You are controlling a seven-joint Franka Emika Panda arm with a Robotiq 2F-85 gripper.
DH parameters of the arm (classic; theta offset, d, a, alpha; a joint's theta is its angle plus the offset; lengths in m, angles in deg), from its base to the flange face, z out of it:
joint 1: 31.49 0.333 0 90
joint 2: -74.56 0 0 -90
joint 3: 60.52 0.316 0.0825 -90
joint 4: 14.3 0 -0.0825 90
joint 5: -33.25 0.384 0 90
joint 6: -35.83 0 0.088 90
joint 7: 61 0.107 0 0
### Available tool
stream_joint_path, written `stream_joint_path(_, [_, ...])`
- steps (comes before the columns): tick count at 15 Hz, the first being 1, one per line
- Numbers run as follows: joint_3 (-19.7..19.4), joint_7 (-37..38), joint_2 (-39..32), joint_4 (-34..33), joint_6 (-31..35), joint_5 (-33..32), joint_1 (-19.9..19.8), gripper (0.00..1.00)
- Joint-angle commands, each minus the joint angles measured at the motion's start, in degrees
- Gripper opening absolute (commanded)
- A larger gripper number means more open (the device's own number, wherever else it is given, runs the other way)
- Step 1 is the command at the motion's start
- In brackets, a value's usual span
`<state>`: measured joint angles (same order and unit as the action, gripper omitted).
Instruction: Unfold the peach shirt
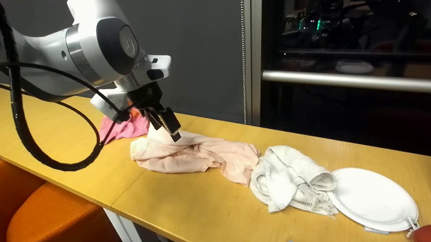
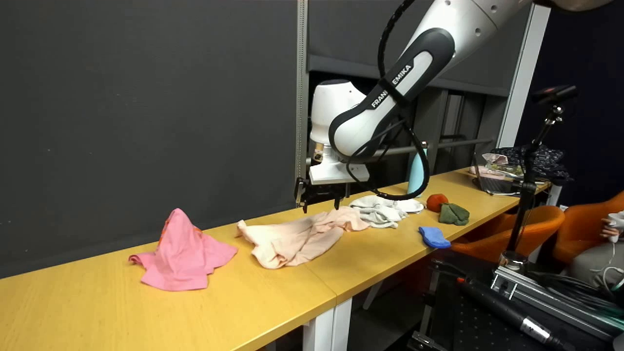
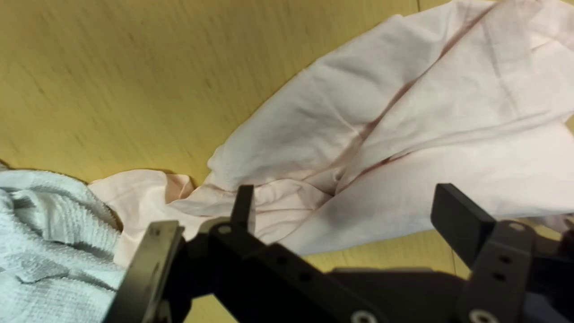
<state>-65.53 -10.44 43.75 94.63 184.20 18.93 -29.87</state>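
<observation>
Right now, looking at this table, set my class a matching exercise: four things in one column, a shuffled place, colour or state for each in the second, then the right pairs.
Things
1. peach shirt
2. pink cloth
3. white towel
4. bottle

Places, colours, states
A. between the peach shirt and a round white dish
B. light blue, standing upright
C. wrinkled, nearest the open jaws
D. raised to a peak

Right pairs: 1-C; 2-D; 3-A; 4-B
</observation>
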Motion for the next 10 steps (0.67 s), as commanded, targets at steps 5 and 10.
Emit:
stream_joint_path(5, [-1.4, -2.6, -7.8, -6.8, 1.2, 5.9, 2.9, 1.0])
stream_joint_path(10, [-0.9, -5.3, -11.5, -9.5, 2.4, 9.2, 2.4, 1.0])
